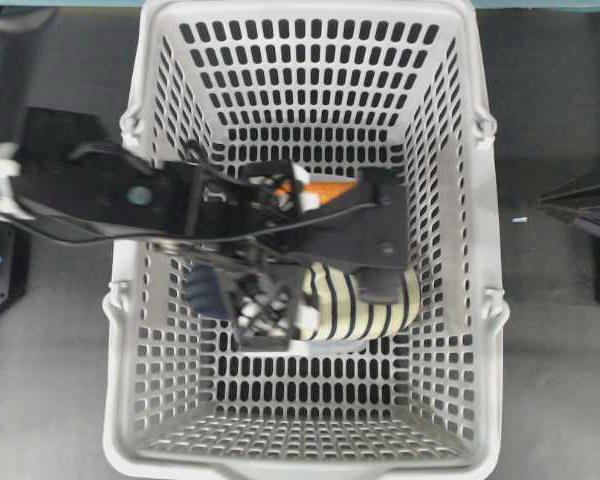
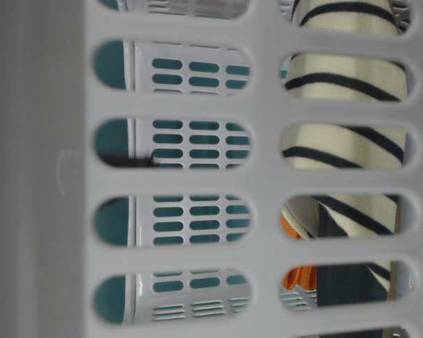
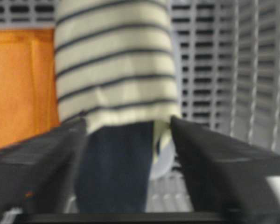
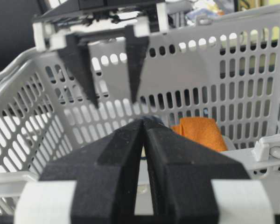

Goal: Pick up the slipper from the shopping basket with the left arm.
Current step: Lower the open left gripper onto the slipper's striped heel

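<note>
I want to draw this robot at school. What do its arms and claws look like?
Both arms are black. The left arm is made of flat plates, with thin dark cables along it and white and orange bits near its claw, whose fingers are broad, dark and matte. The right claw has two black, rough-looking wedge fingers with white bands low on each.

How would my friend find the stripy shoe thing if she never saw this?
Look inside the big light-grey plastic basket with slotted walls. Near its middle, the black left tool has its fingers on either side of a soft cream slipper with thin navy stripes and a dark navy heel. The folded cloth beside it is plain orange, without stripes.
</note>
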Available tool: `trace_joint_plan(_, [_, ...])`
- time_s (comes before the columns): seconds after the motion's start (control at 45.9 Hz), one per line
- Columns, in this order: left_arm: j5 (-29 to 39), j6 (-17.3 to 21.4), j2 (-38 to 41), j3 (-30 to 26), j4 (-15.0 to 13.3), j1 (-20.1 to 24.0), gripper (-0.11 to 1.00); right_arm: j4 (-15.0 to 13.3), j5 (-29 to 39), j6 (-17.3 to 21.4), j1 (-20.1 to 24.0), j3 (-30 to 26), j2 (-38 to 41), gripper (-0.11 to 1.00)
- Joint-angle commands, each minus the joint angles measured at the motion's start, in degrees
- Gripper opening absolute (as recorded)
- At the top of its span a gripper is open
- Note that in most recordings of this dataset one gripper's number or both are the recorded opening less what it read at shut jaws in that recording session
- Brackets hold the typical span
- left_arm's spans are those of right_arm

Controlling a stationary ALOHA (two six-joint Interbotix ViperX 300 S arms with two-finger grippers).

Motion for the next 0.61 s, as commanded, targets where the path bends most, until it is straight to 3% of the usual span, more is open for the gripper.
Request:
trace_joint_plan(0.0, [-0.1,-1.1,0.9,-2.5,0.2,-0.2,0.78,0.2,-0.3,0.0,0.2,-0.4,0.4,0.0])
trace_joint_plan(0.109, [-0.1,-1.2,2.3,-2.2,0.2,-0.2,0.91,0.2,-0.3,0.0,0.2,-0.1,0.3,0.0])
trace_joint_plan(0.589, [-0.3,-0.2,8.2,2.6,0.2,0.0,0.91,0.2,3.0,0.1,0.0,0.4,0.3,0.0])
